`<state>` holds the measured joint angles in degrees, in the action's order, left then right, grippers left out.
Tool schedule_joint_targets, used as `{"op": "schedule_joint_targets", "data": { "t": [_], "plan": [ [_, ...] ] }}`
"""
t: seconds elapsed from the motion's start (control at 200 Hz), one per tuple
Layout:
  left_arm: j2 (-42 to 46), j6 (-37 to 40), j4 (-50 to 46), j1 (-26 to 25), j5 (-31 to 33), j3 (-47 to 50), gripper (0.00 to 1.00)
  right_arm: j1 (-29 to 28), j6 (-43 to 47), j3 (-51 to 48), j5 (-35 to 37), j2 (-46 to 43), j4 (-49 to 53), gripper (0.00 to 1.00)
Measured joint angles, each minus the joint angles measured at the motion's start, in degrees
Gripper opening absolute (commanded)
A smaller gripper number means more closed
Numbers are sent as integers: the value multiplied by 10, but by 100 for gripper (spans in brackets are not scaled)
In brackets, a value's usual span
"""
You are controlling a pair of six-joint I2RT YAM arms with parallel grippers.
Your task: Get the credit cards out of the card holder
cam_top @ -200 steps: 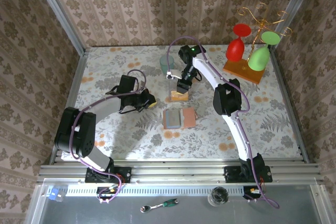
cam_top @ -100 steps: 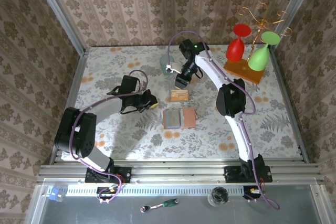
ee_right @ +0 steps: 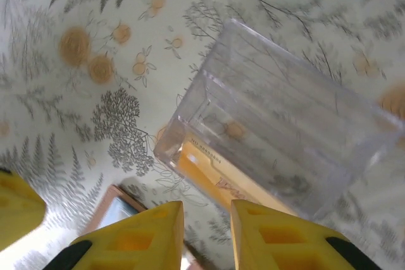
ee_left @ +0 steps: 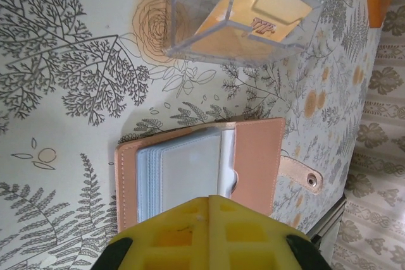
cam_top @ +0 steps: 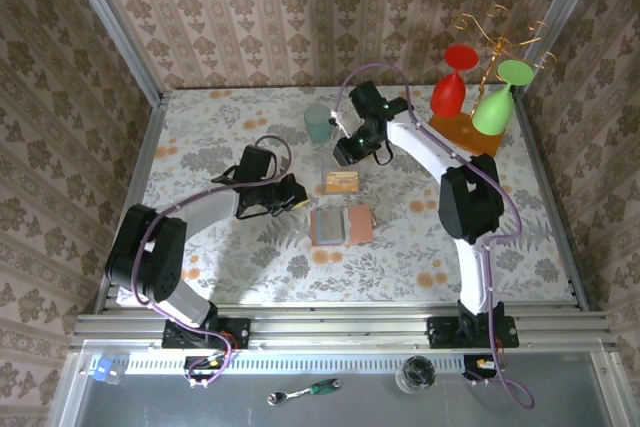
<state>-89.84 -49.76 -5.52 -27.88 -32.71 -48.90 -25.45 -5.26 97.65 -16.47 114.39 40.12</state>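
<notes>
Left gripper [cam_top: 289,199] closed tight and empty, just left of card holder [cam_top: 340,225] lying open at centre of top view, right gripper [ee_right: 207,213] narrowly parted, empty, over clear box [ee_right: 278,124] containing orange card [ee_right: 218,184], box just above holder in frame, floral table [cam_top: 200,147].

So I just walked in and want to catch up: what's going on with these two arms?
A tan card holder lies open on the table between the arms, its clear sleeves showing. Just beyond it, an orange credit card sits inside a clear plastic box. The right gripper hovers over that box, jaws slightly apart, holding nothing. The left gripper is shut and empty, near the holder's left side.
</notes>
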Motion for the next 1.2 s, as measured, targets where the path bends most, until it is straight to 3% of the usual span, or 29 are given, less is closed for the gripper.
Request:
{"op": "schedule_joint_targets", "data": {
  "t": [0.225,0.46,0.895,1.195],
  "plan": [
    [-2,-5,19,-3,7,17,0,-34,-191,-109,29,-79,-75,21],
    [-6,-10,41,-19,8,25,0,-61,-307,-180,15,-100,-106,26],
    [-13,-10,67,-37,8,84,0,-90,-344,-276,-7,-101,-130,38],
    [-44,-15,109,-40,-5,103,0,-93,-346,-283,-9,-102,-137,41]
  ]
}}
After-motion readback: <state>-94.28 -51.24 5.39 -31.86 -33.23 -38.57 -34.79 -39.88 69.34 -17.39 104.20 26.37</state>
